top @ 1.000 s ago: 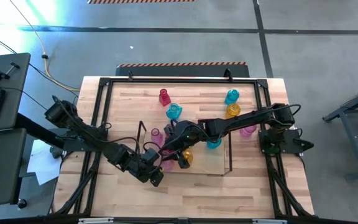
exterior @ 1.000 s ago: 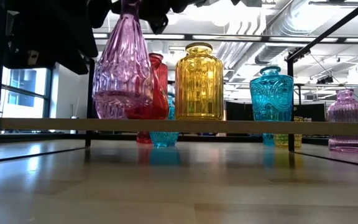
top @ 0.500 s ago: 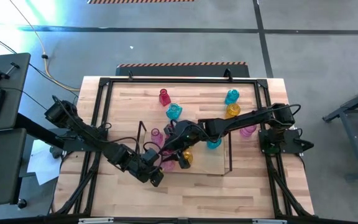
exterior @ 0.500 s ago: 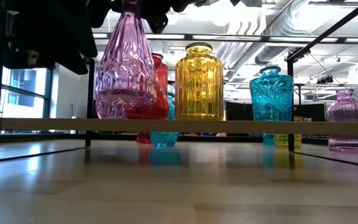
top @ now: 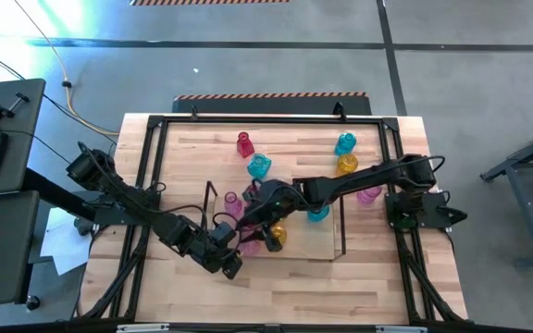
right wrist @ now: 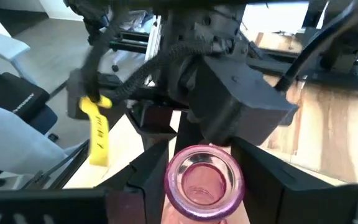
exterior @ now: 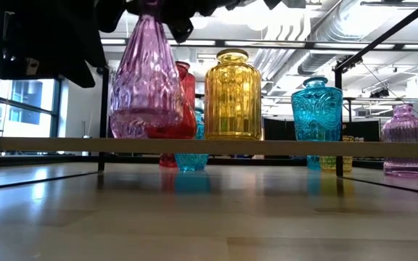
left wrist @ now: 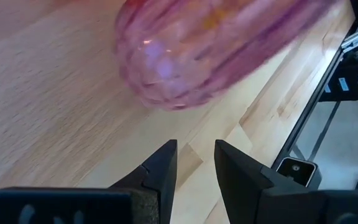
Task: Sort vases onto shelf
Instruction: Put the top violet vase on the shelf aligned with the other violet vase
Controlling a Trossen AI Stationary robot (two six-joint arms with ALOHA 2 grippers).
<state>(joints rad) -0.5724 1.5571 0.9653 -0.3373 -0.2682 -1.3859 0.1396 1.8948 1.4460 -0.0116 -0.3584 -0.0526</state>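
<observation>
A pink vase point(exterior: 145, 80) hangs tilted by its neck from my right gripper point(right wrist: 204, 186), over the left end of the shelf point(exterior: 267, 146). Whether its base touches the shelf board, I cannot tell. On the shelf beside it stand a red vase point(exterior: 186, 109), a yellow vase point(exterior: 232, 94) and a cyan vase point(exterior: 316, 109). My left gripper point(left wrist: 194, 155) waits open just short of the pink vase's belly point(left wrist: 210, 50), touching nothing. It sits near the shelf's near left corner point(top: 231, 264). My right gripper holds the pink vase by its neck just under the rim point(right wrist: 204, 163), pinched between the two fingers point(right wrist: 143, 171). The fingers come slanting down from the table's right and far side. The vase hangs below them, tilted, with its mouth up.
Loose vases stand on the table beyond the shelf: red point(top: 244, 143), cyan point(top: 259, 166), cyan point(top: 344, 141), yellow point(top: 345, 165) and pink point(top: 370, 194). A small pink one point(top: 232, 199) is by the shelf's left frame point(top: 210, 199). A black metal frame point(top: 155, 122) rings the table.
The pink vase has rocked a little in my right gripper's hold, its body hanging slightly more upright while its neck stays in place. Both arms have kept their places.
</observation>
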